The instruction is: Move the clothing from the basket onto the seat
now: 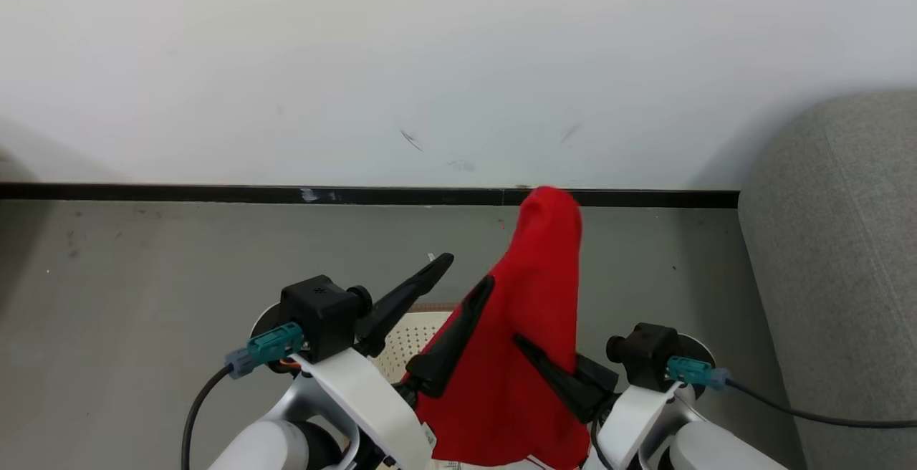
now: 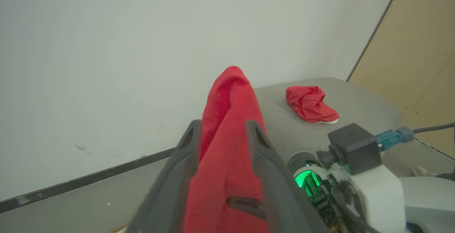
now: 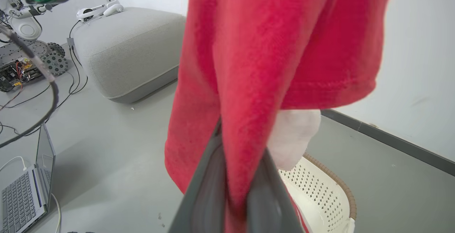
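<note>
Red soft-fabric clothing with a white panel: held aloft at lower centre of the head view, above the cream perforated plastic basket with its brown woven rim. Right gripper: fingers pinching the fabric. Left gripper: fingers spread, one lying against the cloth, no evident hold. Long axis: near upright in frame, narrow tip pointing toward the black skirting at upper centre; hem and white panel sit centre right in the right wrist view. Step: transfer, with the lift apparently complete. Next: swing toward the grey upholstered seat at the right edge, then let go above the cushion. Second crumpled red garment lies there.
</note>
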`<state>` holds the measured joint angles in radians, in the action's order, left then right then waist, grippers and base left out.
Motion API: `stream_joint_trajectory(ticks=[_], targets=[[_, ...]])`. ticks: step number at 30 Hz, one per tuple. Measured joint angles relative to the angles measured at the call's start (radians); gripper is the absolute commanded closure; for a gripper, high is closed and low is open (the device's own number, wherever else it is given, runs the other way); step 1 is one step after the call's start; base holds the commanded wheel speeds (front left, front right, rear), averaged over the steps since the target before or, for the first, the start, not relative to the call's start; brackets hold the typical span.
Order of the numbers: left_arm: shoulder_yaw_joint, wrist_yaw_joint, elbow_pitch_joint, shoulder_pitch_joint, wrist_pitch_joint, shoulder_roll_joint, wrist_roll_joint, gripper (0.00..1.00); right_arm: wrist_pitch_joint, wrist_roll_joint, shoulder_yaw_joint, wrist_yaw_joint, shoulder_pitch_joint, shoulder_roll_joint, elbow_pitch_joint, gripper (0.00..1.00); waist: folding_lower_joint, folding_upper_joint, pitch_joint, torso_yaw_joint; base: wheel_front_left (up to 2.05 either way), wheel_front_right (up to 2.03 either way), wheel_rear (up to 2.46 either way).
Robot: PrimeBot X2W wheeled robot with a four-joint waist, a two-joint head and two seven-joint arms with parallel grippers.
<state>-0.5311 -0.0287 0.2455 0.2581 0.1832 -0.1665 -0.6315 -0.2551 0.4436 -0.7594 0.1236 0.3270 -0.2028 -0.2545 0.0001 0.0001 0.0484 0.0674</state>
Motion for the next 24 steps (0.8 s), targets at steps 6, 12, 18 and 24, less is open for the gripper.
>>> stream_joint_trajectory(ticks=[6, 12, 18, 24], targets=[[0.0, 0.008, -0.007, -0.003, -0.01, -0.001, 0.008, 0.0, 0.0, 0.015, 0.048, 0.0, 0.0, -0.024, 0.0, 1.0, 0.0, 0.0, 0.01, -0.021, 0.0, 0.0, 0.0], [-0.005, 0.008, -0.009, -0.005, -0.025, -0.003, 0.014, 0.0, 0.0, 0.023, 0.099, 0.0, 0.0, -0.041, 0.002, 1.0, 0.0, 0.0, 0.018, -0.041, 0.0, 0.0, 0.0], [-0.016, 0.004, -0.014, -0.026, -0.045, -0.018, 0.037, 0.0, 0.0, 0.03, 0.173, 0.0, 0.001, -0.061, 0.016, 1.0, 0.0, 0.0, 0.024, -0.064, 0.0, 0.0, 0.0], [-0.032, -0.002, -0.019, -0.046, -0.072, -0.015, 0.046, 0.0, 0.0, 0.03, 0.248, 0.0, 0.0, -0.084, 0.027, 1.0, 0.0, 0.0, 0.026, -0.092, 0.0, 0.0, 0.0]])
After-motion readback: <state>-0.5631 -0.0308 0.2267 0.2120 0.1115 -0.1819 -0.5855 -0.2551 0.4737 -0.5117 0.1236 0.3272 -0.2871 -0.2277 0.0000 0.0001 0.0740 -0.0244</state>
